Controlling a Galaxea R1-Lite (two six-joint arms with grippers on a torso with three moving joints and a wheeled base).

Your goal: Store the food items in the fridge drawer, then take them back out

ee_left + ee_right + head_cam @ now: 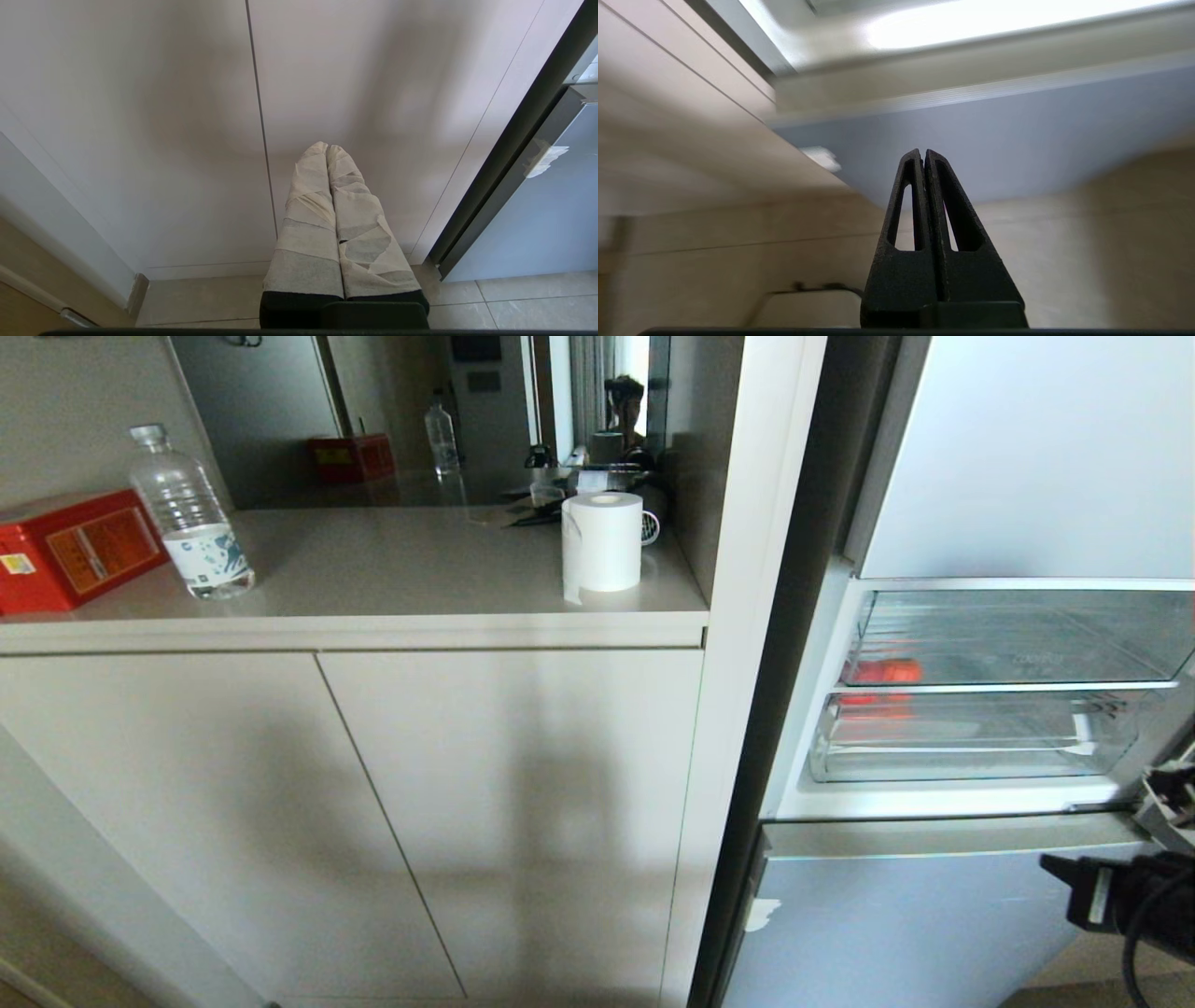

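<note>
- Right gripper (924, 154) (empty) had its fingers pressed together.
- Fridge drawer (962, 751) lay above those fingers, long axis crosswise; the right arm was nearer.

Red box (70, 549) with orange label; clear bottle (191, 513), blue-white label; white paper roll (602, 541); beige bench (420, 569); pale blue fridge door (915, 924); clear fridge drawer (971, 737); red food item (882, 670); right gripper (924, 154) black; left gripper (327, 148) wrapped in beige tape.

Counter (392, 569): beige top above two cabinet doors (373, 821).
Red box (75, 549): far left.
Water bottle (191, 518): upright, just beside box.
Paper roll (602, 543): upright, near right end.
</note>
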